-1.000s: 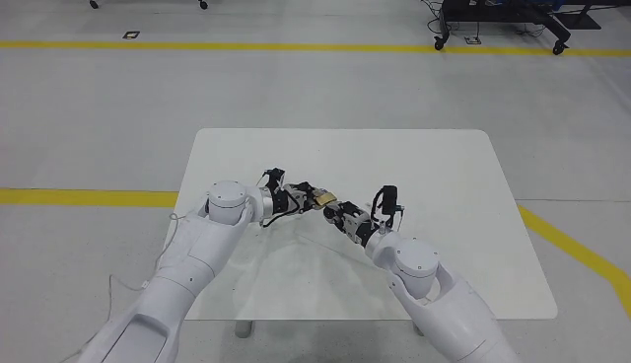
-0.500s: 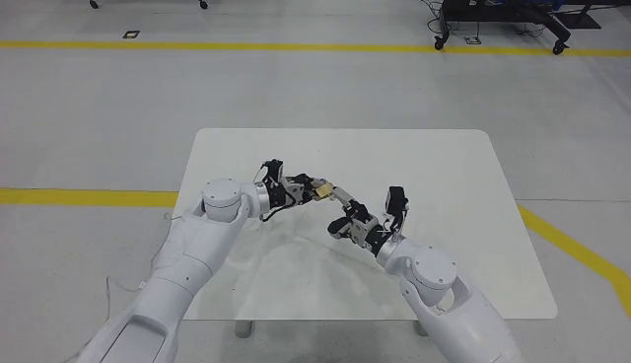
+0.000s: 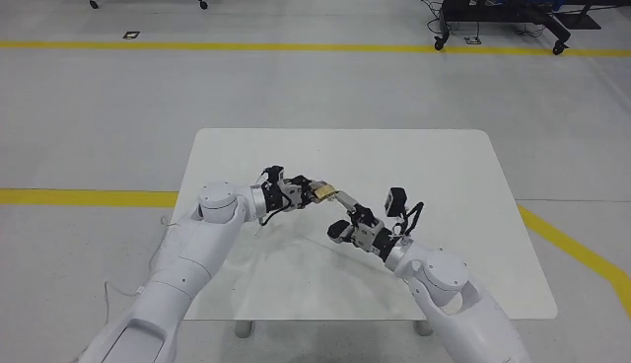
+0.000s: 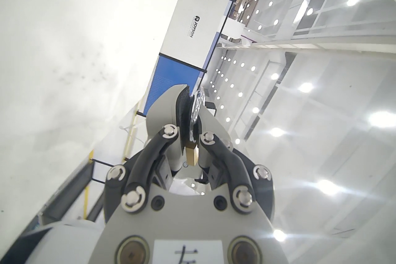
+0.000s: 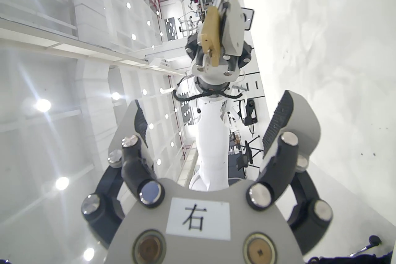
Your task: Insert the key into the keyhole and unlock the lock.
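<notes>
Right gripper spread wide and empty; brass lock held in the left gripper.
Nearest the robot, the right gripper has nothing between its fingers; it faces the lock but stands apart from it (the top view shows a small gap). Beyond it, the left gripper is clamped tight on the lock, holding it up over the middle of the white table.
</notes>
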Robot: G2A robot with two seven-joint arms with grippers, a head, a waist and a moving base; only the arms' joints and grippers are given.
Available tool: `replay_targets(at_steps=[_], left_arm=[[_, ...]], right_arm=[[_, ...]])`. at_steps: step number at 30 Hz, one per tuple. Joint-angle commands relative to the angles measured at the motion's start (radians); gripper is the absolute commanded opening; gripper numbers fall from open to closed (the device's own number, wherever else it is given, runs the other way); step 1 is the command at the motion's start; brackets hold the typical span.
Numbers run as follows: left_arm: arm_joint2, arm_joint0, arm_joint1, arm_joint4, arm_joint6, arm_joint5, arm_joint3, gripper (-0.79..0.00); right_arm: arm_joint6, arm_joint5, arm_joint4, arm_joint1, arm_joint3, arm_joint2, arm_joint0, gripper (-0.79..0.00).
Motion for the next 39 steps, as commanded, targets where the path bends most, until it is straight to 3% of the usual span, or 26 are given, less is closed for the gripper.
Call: replay_targets(at_steps=[1, 9, 18, 28, 29, 30, 31, 39], left_arm=[[0.004, -0.013, -0.004, -0.027, -0.013, 0.07, 0.02, -0.785], [0.013, -0.036, -0.009, -0.056, -0.037, 0.11, 0.057, -0.785], [0.022, -0.045, -0.011, -0.056, -0.048, 0.102, 0.072, -0.785], [0.022, -0.047, -0.012, -0.057, -0.043, 0.073, 0.073, -0.785], [0.022, -0.047, -0.011, -0.051, -0.041, 0.057, 0.069, -0.785], [0.022, -0.046, -0.011, -0.044, -0.04, 0.04, 0.065, -0.785], [0.022, -0.045, -0.01, -0.035, -0.034, 0.015, 0.059, -0.785], [0.014, -0.019, -0.001, 0.058, 0.021, -0.185, -0.008, -0.785]], right_arm=[[0.039, -0.006, -0.002, 0.005, -0.015, 0.018, -0.012, -0.785], [0.028, -0.134, -0.035, 0.005, -0.049, 0.016, -0.034, -0.785], [-0.187, -0.083, -0.112, -0.026, 0.055, -0.09, 0.086, -0.785], [-0.191, -0.125, -0.073, -0.034, 0.075, -0.087, 0.088, -0.785], [-0.174, -0.146, -0.056, -0.032, 0.064, -0.075, 0.074, -0.533], [-0.154, -0.161, -0.043, -0.03, 0.056, -0.062, 0.06, -0.431], [-0.131, -0.175, -0.028, -0.027, 0.044, -0.048, 0.045, 0.0], [-0.035, -0.208, -0.011, -0.014, 0.015, 0.0, -0.031, 0.0]])
